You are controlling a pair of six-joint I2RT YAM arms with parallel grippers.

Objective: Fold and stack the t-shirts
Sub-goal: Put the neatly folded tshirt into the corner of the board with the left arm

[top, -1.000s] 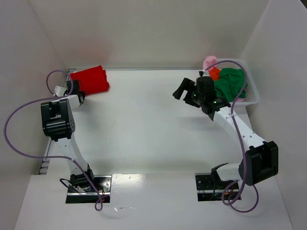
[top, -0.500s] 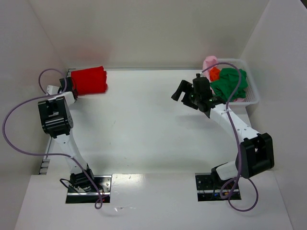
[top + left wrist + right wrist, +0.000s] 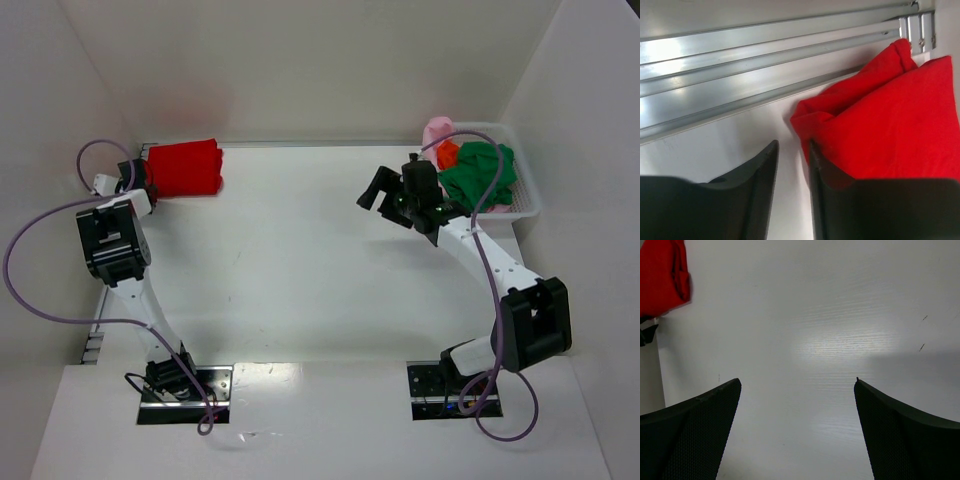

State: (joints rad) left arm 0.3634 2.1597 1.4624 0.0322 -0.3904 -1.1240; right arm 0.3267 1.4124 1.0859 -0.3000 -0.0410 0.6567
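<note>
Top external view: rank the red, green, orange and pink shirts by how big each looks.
1. Red shirt, folded, fully visible.
2. Green shirt, bunched in the basket; close to the red, partly hidden.
3. Pink shirt and orange shirt: small patches, mostly hidden, too alike to rank.

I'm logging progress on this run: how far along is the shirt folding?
Done: one bright red t-shirt lies folded at the table's far left corner. In hand: nothing is carried; the left gripper sits nearly closed beside the red shirt's edge, and the right gripper hangs open over bare table. Left: the dark green, orange and pale pink shirts lie crumpled in the white lattice basket.
</note>
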